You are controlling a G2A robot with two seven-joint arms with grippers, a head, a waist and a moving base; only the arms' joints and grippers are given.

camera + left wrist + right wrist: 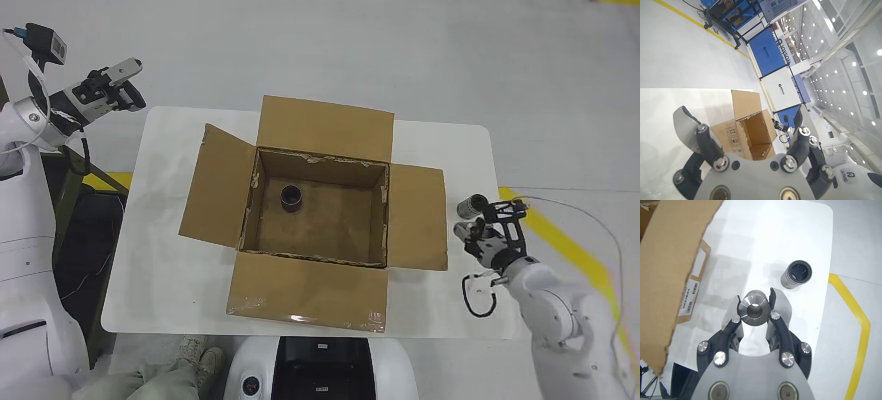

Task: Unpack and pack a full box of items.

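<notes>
Cardboard box (325,125) open, torn-edged; right claw (755,297) grips steel bushing (761,303).

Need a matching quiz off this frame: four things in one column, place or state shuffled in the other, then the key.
1. steel sleeve
2. bearing with black core
3. dark ring
4. left gripper

A. open, empty, away from the box
B. on the box floor
C. clamped in the right gripper
D. free on the table, beside the right gripper

Pairs: 1-C, 2-D, 3-B, 4-A
</notes>
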